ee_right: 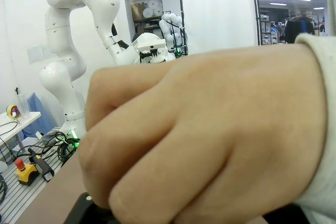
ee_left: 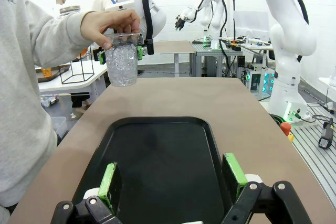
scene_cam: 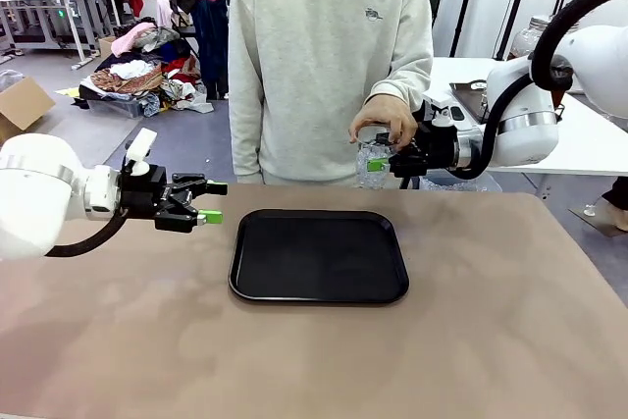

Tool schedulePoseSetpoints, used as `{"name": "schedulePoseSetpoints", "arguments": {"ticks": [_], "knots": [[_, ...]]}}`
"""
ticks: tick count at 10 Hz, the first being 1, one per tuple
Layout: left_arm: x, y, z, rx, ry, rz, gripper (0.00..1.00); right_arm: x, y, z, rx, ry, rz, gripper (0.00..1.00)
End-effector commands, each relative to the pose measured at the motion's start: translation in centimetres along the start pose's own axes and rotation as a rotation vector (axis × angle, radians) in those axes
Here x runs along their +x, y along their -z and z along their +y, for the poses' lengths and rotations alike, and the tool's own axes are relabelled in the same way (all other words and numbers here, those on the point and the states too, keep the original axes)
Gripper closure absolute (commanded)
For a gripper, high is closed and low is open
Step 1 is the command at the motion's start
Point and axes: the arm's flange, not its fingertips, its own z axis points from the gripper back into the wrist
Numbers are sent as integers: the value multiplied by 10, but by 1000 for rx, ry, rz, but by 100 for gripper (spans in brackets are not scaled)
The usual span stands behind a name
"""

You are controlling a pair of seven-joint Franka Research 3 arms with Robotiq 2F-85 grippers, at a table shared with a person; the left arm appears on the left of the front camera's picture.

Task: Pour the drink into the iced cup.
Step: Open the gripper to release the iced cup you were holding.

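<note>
Clear iced cup [ee_left: 122,59] in person's hand [ee_left: 107,23], above table edge.

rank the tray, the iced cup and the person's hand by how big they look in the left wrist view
1. black tray, largest, though nearest the camera
2. iced cup
3. person's hand, looks close to the cup in size, so unsure

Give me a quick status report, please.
Left gripper open, hovering beside black tray. Right gripper at iced cup, grip unclear. Person's hand grips cup rim.

Bright even light; wrist views distorted (fisheye).
</note>
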Motion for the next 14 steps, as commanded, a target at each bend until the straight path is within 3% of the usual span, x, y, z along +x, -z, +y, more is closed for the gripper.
{"name": "schedulePoseSetpoints", "arguments": {"ticks": [1, 7, 11, 14], "knots": [[1, 0, 0, 0, 6, -2, 0, 0, -7, 6, 10, 43, 8, 0], [1, 0, 0, 0, 6, -2, 0, -8, -45, 28, -84, 45, -7, 0], [1, 0, 0, 0, 6, -2, 0, -28, -70, 54, -148, 16, 63, 0], [1, 0, 0, 0, 6, -2, 0, -42, -87, 77, -160, -8, 54, 0]]}}
